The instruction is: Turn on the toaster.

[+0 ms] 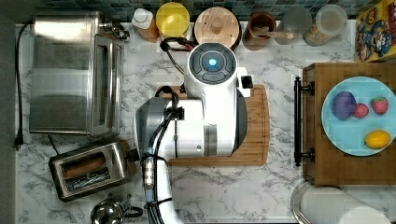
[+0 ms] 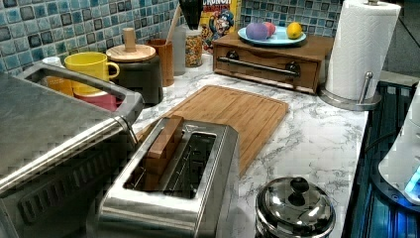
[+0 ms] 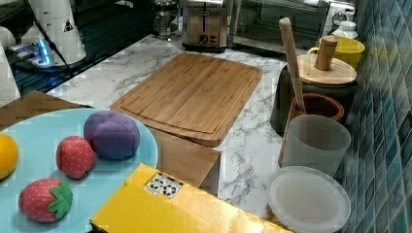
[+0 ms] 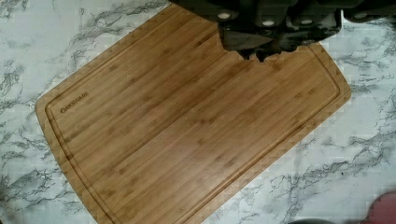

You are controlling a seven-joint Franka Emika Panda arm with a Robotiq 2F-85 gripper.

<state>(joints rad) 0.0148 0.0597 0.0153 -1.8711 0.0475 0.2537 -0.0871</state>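
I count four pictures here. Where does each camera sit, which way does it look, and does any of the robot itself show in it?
Top view: overhead, looking straight down; the white arm covers the cutting board.
Left view: low beside the toaster, facing the fruit plate; a white part of the robot sits at the edge.
Right view: by the plate, facing back toward the toaster.
Wrist view: on the arm, looking down at the board; the gripper shows.
All four share the board.
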